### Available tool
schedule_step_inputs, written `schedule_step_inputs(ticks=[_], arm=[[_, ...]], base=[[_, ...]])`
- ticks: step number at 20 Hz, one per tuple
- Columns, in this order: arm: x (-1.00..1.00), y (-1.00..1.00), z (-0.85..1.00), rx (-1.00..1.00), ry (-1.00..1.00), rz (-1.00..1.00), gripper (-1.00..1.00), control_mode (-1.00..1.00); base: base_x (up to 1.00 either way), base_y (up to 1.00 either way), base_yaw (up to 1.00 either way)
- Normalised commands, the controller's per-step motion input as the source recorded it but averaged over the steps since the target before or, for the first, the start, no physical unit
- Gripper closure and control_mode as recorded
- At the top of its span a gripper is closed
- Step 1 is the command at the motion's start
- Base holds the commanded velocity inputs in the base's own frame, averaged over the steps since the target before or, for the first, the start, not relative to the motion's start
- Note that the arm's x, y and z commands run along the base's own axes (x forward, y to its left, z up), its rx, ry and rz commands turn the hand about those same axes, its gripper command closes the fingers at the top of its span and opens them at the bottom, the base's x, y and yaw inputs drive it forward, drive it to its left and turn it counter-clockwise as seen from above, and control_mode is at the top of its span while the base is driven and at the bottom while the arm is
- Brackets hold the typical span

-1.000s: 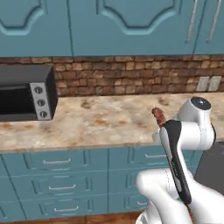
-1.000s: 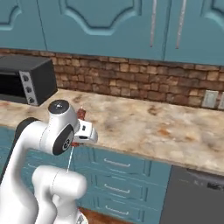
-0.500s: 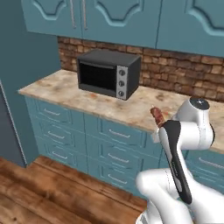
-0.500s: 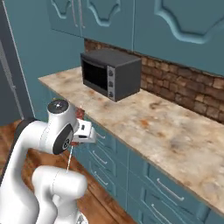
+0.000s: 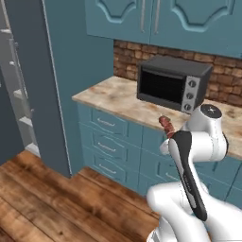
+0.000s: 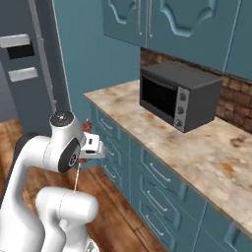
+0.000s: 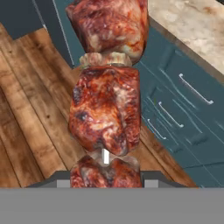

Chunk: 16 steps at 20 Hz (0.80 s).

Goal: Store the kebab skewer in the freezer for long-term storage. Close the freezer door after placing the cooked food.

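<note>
The kebab skewer [image 7: 106, 109], big reddish-brown meat chunks on a pale stick, runs up the middle of the hand view. My gripper [image 7: 107, 177] is shut on its lower end, and the fingertips show on either side of the meat. In the left base view the kebab skewer [image 5: 166, 125] sticks up from the gripper [image 5: 168, 139] just behind my white forearm, in front of the counter. At the far left there, the freezer [image 5: 20, 97] stands open with pale shelves showing. In the right base view the freezer door [image 6: 24, 93], with its dark control panel and long grey handle, is far left of the gripper [image 6: 88, 146].
A black-fronted microwave [image 5: 172, 82] sits on the beige stone counter [image 5: 111, 97] against the brick wall. Blue drawers [image 5: 111, 144] run below it and blue cabinets above. A tall blue panel [image 5: 78, 71] separates counter and fridge. Wooden floor [image 5: 52, 198] lies between me and the freezer.
The whole picture has swung: the base has turned left, so the microwave slid right and the fridge unit came into view. The gripper still holds the skewer the same way.
</note>
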Motion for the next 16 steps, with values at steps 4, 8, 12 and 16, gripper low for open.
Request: schedule_step_inputs(ticks=[4,8,12,16], arm=[[0.0,0.0,0.0,0.0,0.0,0.0,1.0,1.0],[0.0,0.0,0.0,0.0,0.0,0.0,1.0,1.0],[0.0,0.0,0.0,0.0,0.0,0.0,1.0,1.0],[0.0,0.0,0.0,0.0,0.0,0.0,1.0,1.0]], base=[[0.41,1.0,0.17],[0.47,1.0,0.0],[0.55,1.0,-0.02],[0.48,1.0,-0.01]])
